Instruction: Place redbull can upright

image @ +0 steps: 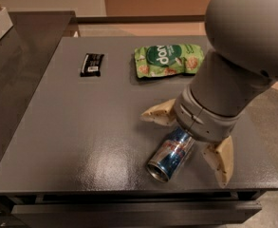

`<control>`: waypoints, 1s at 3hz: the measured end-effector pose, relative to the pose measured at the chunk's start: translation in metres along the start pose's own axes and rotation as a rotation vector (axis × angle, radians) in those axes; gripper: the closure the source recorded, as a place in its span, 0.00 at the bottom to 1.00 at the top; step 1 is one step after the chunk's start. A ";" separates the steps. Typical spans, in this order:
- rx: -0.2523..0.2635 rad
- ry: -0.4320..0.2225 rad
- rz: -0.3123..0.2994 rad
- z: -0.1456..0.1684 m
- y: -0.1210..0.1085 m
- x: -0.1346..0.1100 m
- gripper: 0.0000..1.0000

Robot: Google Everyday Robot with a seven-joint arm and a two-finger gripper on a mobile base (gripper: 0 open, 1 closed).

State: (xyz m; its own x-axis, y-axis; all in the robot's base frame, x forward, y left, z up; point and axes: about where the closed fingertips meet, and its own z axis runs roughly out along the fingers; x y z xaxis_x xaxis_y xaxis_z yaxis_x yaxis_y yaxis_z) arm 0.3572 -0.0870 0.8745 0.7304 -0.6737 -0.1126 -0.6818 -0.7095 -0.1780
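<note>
The redbull can [171, 156] lies on its side on the grey table [81, 127] near the front edge, its silver top facing the front left. My gripper [188, 141] is open and hangs right over the can's far end. One tan finger [158, 114] is on the can's far left side and the other finger [221, 159] is on its right side. The fingers straddle the can without closing on it. The arm's grey wrist hides the can's rear end.
A green snack bag [168, 59] lies at the back middle of the table. A small black wrapped bar [91, 64] lies at the back left. A dark counter [15, 56] adjoins the table on the left. The table's front edge is close below the can.
</note>
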 end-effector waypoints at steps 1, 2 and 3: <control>-0.031 0.014 -0.081 0.017 -0.001 -0.006 0.00; -0.054 0.034 -0.134 0.031 -0.004 -0.007 0.00; -0.070 0.058 -0.163 0.040 -0.005 -0.007 0.17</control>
State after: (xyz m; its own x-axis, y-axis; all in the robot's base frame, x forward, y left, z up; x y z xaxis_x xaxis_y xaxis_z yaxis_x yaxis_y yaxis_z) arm 0.3573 -0.0707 0.8366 0.8290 -0.5583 -0.0305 -0.5576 -0.8214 -0.1201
